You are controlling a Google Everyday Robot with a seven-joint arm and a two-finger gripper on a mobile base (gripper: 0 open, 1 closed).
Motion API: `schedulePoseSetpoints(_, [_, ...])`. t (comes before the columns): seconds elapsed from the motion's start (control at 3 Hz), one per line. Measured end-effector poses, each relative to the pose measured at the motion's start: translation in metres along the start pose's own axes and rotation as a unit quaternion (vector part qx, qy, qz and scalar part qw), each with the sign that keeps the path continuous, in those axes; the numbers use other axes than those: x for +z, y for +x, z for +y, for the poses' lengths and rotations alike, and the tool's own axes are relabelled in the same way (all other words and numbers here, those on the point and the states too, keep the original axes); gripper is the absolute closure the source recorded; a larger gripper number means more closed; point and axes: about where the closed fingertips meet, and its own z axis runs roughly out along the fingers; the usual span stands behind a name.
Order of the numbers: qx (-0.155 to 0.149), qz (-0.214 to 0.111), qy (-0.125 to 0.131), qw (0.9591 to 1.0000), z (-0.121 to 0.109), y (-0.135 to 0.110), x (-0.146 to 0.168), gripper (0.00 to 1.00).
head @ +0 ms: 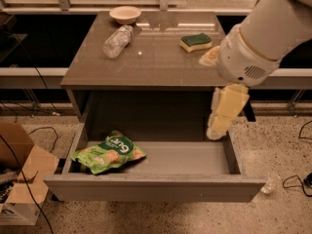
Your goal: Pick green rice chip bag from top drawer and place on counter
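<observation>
The green rice chip bag (109,151) lies flat in the left front corner of the open top drawer (195,160), logo side up. The counter (151,57) is the glossy grey-brown table top above the drawer. My gripper (218,126) hangs from the big white arm (263,38) at the right. It points down over the drawer's right rear corner, just below the counter's front edge. It holds nothing and is far to the right of the bag.
On the counter stand a lying clear plastic bottle (117,41), a pale bowl (125,14) at the back and a green-and-yellow sponge (196,42) at the right. A cardboard box (22,179) sits on the floor to the left. Cables run along the floor.
</observation>
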Motion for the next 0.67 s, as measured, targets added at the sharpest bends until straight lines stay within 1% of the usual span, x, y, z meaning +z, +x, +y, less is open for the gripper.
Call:
schedulePoseSetpoints(0.33, [-0.018,-0.036,-0.020,0.9990,0.0006,-0.0234,0.0271,0.00])
schedulePoseSetpoints(0.67, [-0.018,-0.039,-0.021,0.9989,0.0004,-0.0249,0.0279,0.00])
